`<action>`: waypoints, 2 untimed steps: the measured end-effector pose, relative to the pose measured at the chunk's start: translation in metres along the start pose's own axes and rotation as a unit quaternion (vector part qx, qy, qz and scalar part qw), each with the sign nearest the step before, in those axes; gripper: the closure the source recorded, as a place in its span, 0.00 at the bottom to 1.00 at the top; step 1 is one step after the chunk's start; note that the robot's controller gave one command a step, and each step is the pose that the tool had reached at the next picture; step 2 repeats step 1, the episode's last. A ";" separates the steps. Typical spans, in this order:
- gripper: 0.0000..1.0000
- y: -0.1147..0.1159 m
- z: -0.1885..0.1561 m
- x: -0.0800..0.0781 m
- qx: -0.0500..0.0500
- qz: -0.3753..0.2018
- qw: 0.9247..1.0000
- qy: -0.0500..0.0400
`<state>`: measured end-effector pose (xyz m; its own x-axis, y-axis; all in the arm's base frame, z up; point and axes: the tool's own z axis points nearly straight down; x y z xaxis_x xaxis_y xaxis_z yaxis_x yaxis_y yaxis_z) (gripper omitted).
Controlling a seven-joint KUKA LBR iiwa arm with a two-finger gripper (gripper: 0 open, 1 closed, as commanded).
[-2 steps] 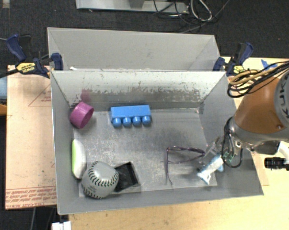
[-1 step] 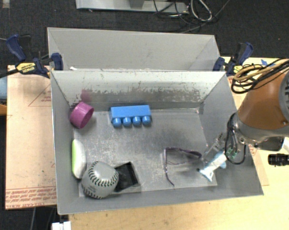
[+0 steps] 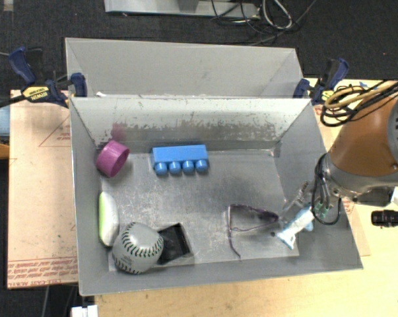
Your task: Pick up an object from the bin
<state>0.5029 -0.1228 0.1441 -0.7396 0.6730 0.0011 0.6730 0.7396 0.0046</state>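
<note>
The grey metal bin [image 3: 205,203] has a scuffed floor. My claw [image 3: 293,228] is low by its right wall, and I can't tell whether it's wide or narrow. Dark-framed spectacles [image 3: 250,218] lie just to its left in the view, near the front edge.

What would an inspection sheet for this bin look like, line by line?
Surface: grey bin, floor scuffed.
Job's things: glasses and a white-and-blue tube lie nearest the pincer, lower right.
Clutter: purple cup and blue block upper left; white bar, grey ball and black pouch lower left.
Grippers: pincer low by the right wall, next to the tube; whether it grips cannot be told.
Cables: yellow cables looped on the arm; black cables beyond the bin.
Surroundings: dark floor.
</note>
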 end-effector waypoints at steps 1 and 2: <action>1.00 0.000 -0.007 0.000 0.000 0.000 1.000 0.000; 1.00 0.000 -0.007 0.000 0.000 0.000 1.000 0.000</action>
